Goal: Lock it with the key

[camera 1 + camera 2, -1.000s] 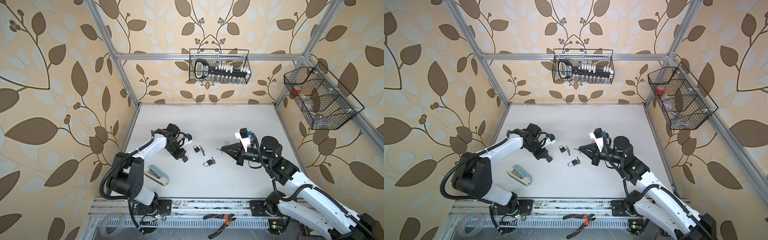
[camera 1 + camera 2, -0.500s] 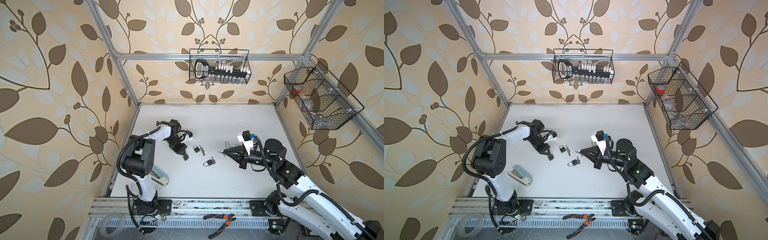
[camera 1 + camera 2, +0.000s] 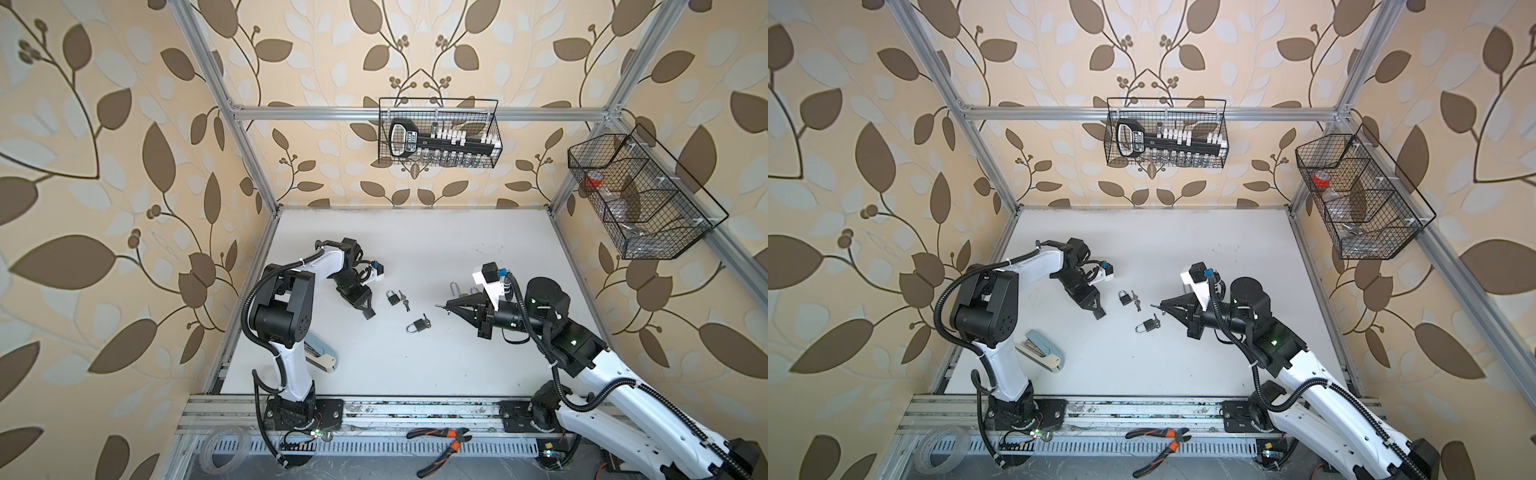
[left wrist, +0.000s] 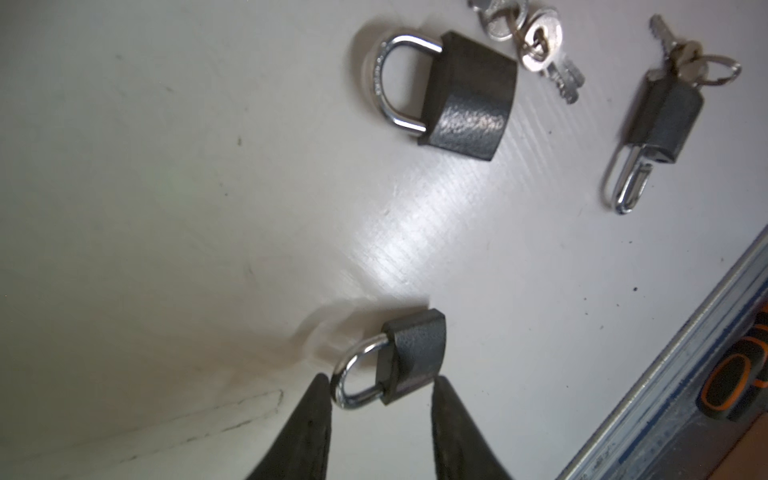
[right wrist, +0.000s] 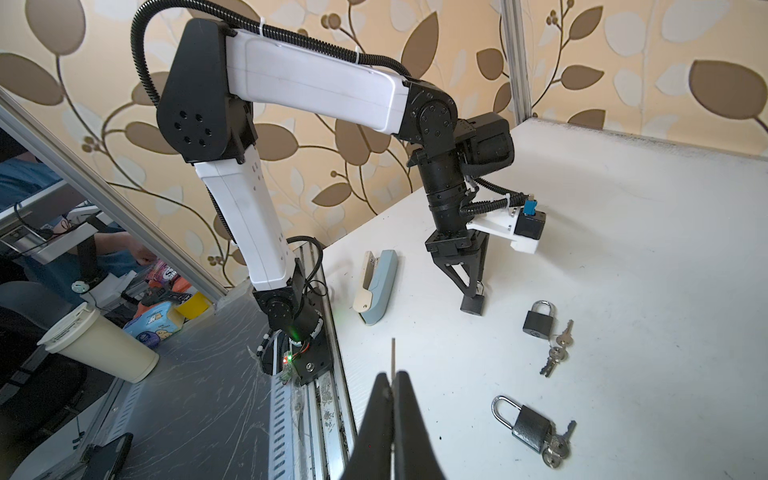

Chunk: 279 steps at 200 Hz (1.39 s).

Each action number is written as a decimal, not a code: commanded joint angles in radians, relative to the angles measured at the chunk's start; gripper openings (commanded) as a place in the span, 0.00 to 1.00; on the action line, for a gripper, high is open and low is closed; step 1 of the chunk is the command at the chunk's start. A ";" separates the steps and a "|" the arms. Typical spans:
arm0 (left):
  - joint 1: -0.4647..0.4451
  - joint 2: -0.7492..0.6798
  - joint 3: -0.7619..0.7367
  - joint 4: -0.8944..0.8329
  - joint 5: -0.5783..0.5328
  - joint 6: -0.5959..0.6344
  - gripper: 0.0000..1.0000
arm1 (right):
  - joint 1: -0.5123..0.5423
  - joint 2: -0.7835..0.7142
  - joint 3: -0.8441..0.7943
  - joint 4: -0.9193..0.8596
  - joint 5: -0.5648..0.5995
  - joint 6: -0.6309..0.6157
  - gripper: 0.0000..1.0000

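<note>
Left hand [image 4: 380, 380] hanging released, tips flanking small padlock [image 4: 409, 357]; right hand [image 5: 392, 376] clenching key [image 5: 393, 357]. Unbraced padlock risking sliding across desk [image 4: 208, 208], key missing keyhole.

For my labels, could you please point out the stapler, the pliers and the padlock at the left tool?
stapler [image 3: 1042, 347], in a top view, blue-grey top cover.
pliers [image 3: 1170, 448], in a top view, orange handle.
padlock [image 4: 411, 357], left wrist view, dark body.
</note>
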State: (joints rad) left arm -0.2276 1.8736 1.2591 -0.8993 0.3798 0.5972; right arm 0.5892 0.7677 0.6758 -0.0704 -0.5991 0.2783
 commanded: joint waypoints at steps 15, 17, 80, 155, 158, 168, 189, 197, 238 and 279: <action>0.008 -0.008 0.054 -0.010 -0.022 0.001 0.51 | 0.007 -0.015 -0.019 -0.014 0.072 -0.009 0.00; 0.008 -0.008 0.056 -0.008 -0.022 -0.002 0.52 | 0.007 -0.015 -0.020 -0.014 0.079 -0.008 0.00; 0.017 -0.152 0.140 0.109 -0.019 -0.312 0.67 | 0.131 0.035 -0.087 0.004 0.451 -0.016 0.00; 0.017 -0.727 -0.118 0.414 -0.218 -0.902 0.99 | 0.410 0.402 -0.132 0.349 0.691 0.108 0.00; 0.017 -0.745 -0.130 0.406 -0.215 -0.919 0.99 | 0.415 0.420 -0.126 0.360 0.696 0.110 0.00; 0.017 -0.800 -0.160 0.371 -0.216 -0.963 0.99 | 0.432 0.486 -0.101 0.398 0.703 0.124 0.00; 0.017 -0.917 -0.235 0.303 -0.236 -1.011 0.99 | 0.450 0.625 -0.050 0.476 0.709 0.157 0.00; 0.017 -0.960 -0.259 0.274 -0.251 -1.012 0.99 | 0.452 0.675 -0.032 0.502 0.708 0.170 0.00; 0.019 -1.113 -0.367 0.226 -0.279 -1.068 0.99 | 0.454 0.909 0.077 0.587 0.766 0.202 0.00; 0.019 -1.149 -0.409 0.216 -0.271 -1.095 0.99 | 0.438 1.064 0.191 0.589 0.820 0.196 0.00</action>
State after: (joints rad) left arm -0.2207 0.7345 0.8589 -0.6777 0.1249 -0.4553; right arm 1.0363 1.7695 0.8036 0.4812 0.1699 0.4610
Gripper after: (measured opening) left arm 0.989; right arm 0.047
